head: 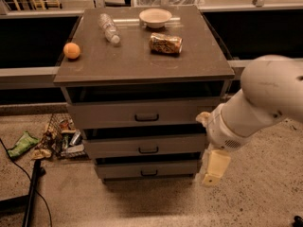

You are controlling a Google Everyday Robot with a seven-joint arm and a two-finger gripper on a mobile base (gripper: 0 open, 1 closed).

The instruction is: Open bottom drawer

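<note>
The bottom drawer is the lowest and narrowest of three grey-brown fronts on the cabinet, with a small dark handle at its centre. It sits pushed in under the middle drawer. My gripper hangs from the white arm at the cabinet's right front corner, level with the bottom drawer and just right of its front. It is apart from the handle and holds nothing that I can see.
The top drawer is widest. On the cabinet top lie an orange, a plastic bottle, a bowl and a can. Litter and a cable lie on the floor at left.
</note>
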